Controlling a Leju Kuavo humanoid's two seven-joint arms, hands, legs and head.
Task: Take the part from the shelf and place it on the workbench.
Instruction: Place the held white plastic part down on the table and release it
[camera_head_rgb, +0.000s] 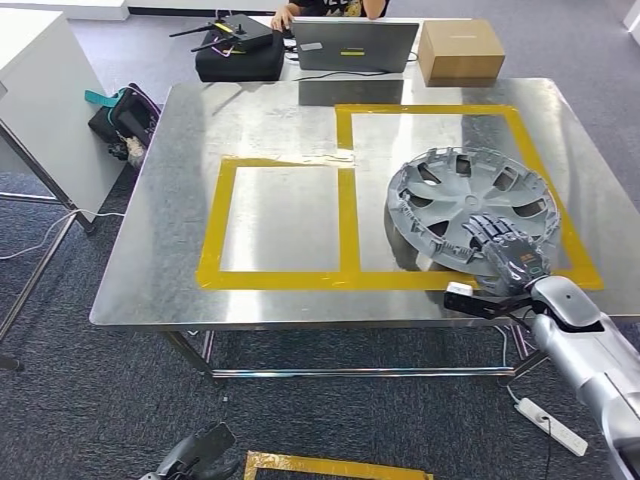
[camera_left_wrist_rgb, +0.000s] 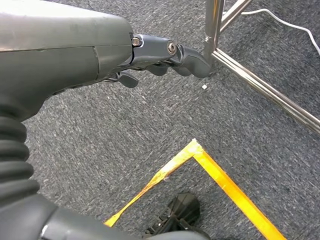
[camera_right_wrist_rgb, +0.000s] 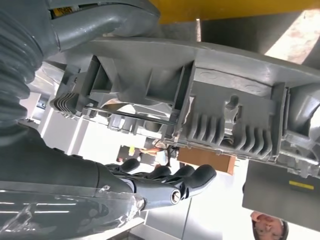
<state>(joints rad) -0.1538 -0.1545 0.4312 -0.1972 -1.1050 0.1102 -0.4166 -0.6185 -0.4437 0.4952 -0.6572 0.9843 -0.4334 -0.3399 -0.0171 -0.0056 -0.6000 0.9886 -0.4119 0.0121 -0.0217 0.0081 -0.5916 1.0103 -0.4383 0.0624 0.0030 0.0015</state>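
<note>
Gripping the near rim of the grey wheel cover (camera_head_rgb: 472, 205), the right hand (camera_head_rgb: 504, 250) reaches over the front edge of the steel workbench (camera_head_rgb: 158, 270). In the head view its dark fingers lie on top of the cover, which spreads away from the hand, inside the larger frame of yellow tape (camera_head_rgb: 347, 190); its far side seems to rest on the metal while the side at the hand looks a little raised. The right wrist view shows what the head view hides: the ribbed underside of the wheel cover (camera_right_wrist_rgb: 211, 100) sits between the thick thumb on one side and the fingers (camera_right_wrist_rgb: 177, 177) on the other, so the rim is held from both faces.

The left hand (camera_left_wrist_rgb: 166, 55) hangs low, well apart from the workbench. The left wrist view shows its fingers slightly curled, with nothing in them, above grey carpet (camera_left_wrist_rgb: 113, 130), close to a steel table leg (camera_left_wrist_rgb: 213, 22) and a corner of floor tape (camera_left_wrist_rgb: 196, 150).

Beyond the right hand, past the far edge, stand a laptop (camera_head_rgb: 355, 45), a cardboard box (camera_head_rgb: 460, 50) and a black bag (camera_head_rgb: 240, 55).
</note>
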